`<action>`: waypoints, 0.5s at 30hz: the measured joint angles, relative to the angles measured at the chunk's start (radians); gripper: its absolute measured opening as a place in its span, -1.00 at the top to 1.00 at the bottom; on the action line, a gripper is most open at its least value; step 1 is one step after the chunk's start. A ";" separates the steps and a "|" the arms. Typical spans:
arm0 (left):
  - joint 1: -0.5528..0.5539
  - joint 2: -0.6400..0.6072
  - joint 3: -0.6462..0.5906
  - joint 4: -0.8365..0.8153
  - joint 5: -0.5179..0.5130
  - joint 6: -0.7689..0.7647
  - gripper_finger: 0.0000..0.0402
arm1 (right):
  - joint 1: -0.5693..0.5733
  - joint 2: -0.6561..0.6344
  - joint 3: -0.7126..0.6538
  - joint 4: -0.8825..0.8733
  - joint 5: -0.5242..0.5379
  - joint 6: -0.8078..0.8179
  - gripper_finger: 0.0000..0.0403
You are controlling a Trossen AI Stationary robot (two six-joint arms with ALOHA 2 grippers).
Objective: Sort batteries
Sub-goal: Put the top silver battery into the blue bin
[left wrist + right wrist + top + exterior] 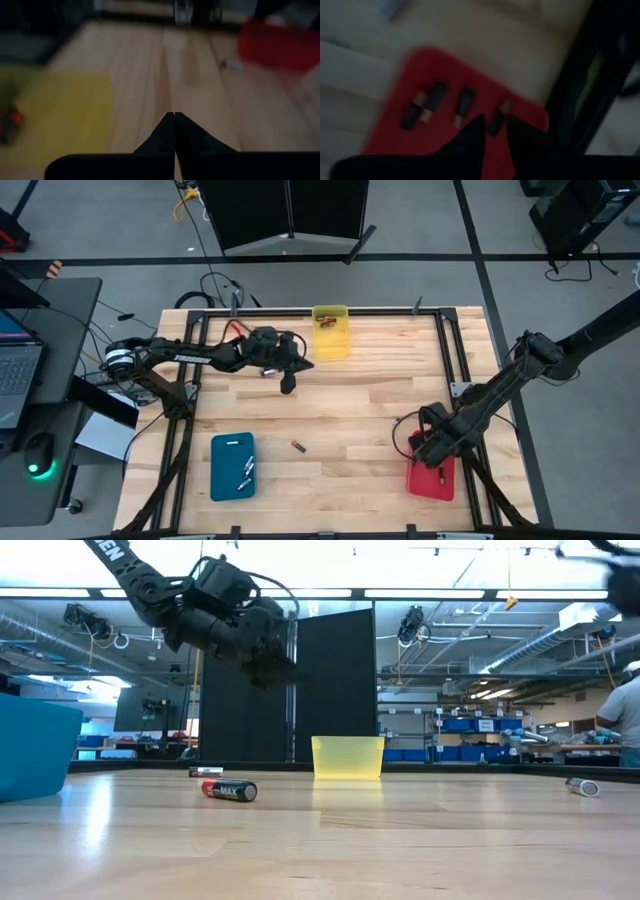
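Dark cell with red "MAX" label (229, 790) lies closest to the low camera, loose on the wooden surface (370, 410), roughly mid-surface between the blue tray (232, 467) and the red tray (432, 478); in the high view its long axis looks about left-right, slightly slanted. Silvery cells (246, 473) sit in the blue tray, dark ones with coppery ends (465, 102) in the red tray, a few more in the yellow tray (331, 332) at the far edge; one silvery cell (582, 786) lies loose near the red tray. Left gripper (289, 383) hangs above the surface just beside the yellow tray, fingers pressed together, nothing in them. Right gripper (495, 127) hovers over the red tray, fingers parted a little, nothing clearly pinched. My read: the loose MAX cell is next; it lies toward the near edge from the left gripper, and the left arm looks closer.
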 joint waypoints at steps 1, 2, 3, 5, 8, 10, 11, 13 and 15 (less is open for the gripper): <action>-0.004 0.000 0.016 -0.068 -0.003 0.008 0.96 | -0.010 0.000 0.029 -0.026 0.041 -0.035 0.63; -0.010 0.000 0.032 -0.140 -0.017 0.021 0.96 | -0.023 0.000 0.050 -0.044 0.085 -0.076 0.71; -0.016 0.000 0.044 -0.202 -0.030 0.028 0.96 | -0.037 0.000 0.063 -0.051 0.127 -0.121 0.79; -0.030 0.000 0.067 -0.329 -0.079 0.045 0.96 | -0.073 0.000 0.072 -0.044 0.209 -0.220 0.93; -0.053 0.000 0.095 -0.518 -0.153 0.064 0.96 | -0.150 0.000 0.050 0.009 0.293 -0.359 0.92; -0.071 -0.001 0.109 -0.635 -0.216 0.077 0.96 | -0.210 0.000 0.025 0.074 0.326 -0.461 0.89; -0.079 -0.001 0.113 -0.690 -0.253 0.078 0.96 | -0.240 0.000 0.014 0.116 0.348 -0.520 0.89; -0.089 -0.001 0.119 -0.793 -0.311 0.065 0.96 | -0.299 0.000 -0.010 0.216 0.379 -0.646 0.91; -0.088 -0.001 0.117 -0.867 -0.347 0.050 0.96 | -0.352 0.000 -0.030 0.327 0.394 -0.777 0.95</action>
